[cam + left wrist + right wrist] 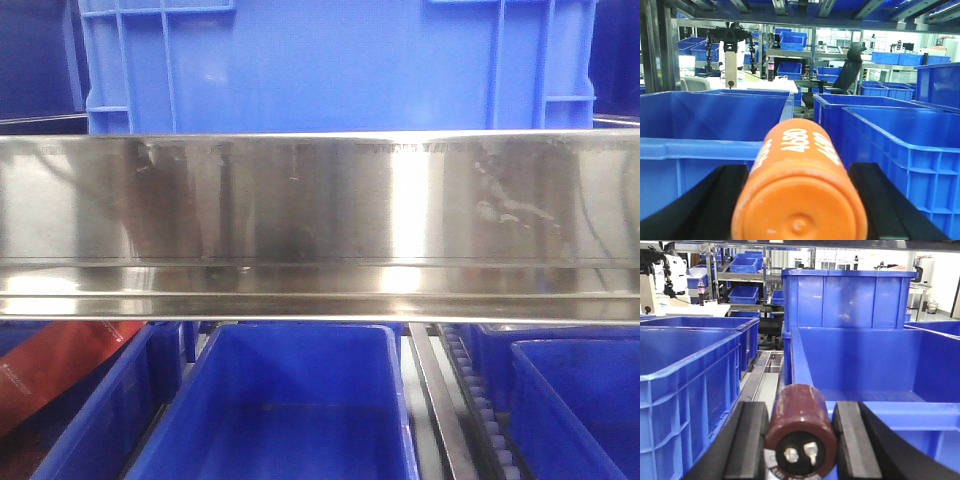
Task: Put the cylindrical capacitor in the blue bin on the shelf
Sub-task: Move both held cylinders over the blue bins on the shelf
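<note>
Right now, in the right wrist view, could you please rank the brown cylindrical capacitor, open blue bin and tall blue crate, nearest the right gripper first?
1. Brown cylindrical capacitor, in the right gripper.
2. Open blue bin, directly ahead.
3. Tall blue crate, beyond it.

Black office chair in background — red packet lower left in the exterior front-facing view.

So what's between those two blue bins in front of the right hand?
A strip of the shiny steel shelf, seen in the right wrist view.
</note>
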Robot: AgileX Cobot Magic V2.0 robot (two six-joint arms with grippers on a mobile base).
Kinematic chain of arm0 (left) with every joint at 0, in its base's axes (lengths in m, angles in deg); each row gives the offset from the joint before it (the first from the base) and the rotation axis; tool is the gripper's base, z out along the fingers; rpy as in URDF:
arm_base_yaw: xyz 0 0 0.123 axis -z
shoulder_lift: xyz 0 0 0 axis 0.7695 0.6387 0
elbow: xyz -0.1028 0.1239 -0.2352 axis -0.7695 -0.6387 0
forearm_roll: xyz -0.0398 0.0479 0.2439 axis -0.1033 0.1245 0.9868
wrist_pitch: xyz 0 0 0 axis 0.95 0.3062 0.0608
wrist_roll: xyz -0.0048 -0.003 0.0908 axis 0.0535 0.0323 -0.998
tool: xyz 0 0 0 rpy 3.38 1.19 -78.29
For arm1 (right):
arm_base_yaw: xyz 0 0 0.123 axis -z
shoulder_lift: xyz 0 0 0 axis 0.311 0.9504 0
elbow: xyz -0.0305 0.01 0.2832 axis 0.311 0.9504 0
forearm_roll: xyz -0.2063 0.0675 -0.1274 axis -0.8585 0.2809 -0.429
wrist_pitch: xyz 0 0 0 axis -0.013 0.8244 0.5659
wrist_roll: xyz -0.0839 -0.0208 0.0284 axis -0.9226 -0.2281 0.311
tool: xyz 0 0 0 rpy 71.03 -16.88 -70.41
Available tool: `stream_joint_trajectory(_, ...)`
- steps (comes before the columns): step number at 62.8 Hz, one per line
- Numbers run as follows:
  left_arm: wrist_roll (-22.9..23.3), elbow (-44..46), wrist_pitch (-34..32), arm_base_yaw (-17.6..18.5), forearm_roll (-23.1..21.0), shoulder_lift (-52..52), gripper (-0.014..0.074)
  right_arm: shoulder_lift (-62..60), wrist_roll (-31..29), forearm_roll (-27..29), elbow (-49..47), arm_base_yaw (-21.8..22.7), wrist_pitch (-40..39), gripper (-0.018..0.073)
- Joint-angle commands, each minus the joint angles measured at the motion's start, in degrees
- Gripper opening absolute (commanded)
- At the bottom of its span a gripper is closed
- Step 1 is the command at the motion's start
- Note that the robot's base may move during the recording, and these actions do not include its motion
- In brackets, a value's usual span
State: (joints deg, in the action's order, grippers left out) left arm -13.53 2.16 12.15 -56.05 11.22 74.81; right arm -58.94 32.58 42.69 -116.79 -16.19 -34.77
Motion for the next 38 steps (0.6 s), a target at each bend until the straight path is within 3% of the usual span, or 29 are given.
stream_joint_trajectory(1,0.0,0.1,-1.2,0.2,-0.4,-0.3,-0.0111,-0.2,-0.2,-0.3,-0.3,0.3,-3.5,-0.0163)
stream_joint_trajectory(25,0.0,0.1,-2.6,0.2,0.4,1.0,-0.0111,0.8,-0.2,-0.3,-0.9,0.1,-5.7,-0.0163)
stream_joint_trajectory(34,-0.3,2.5,-2.2,0.5,-5.8,8.0,-0.0111,6.1,-1.6,-0.3,-5.7,-1.6,-5.9,-0.0163)
stream_joint_trajectory(38,-4.7,5.2,-0.1,1.0,-6.8,12.9,-0.0111,9.0,-3.4,-0.3,-8.5,-3.2,-5.9,-0.0163)
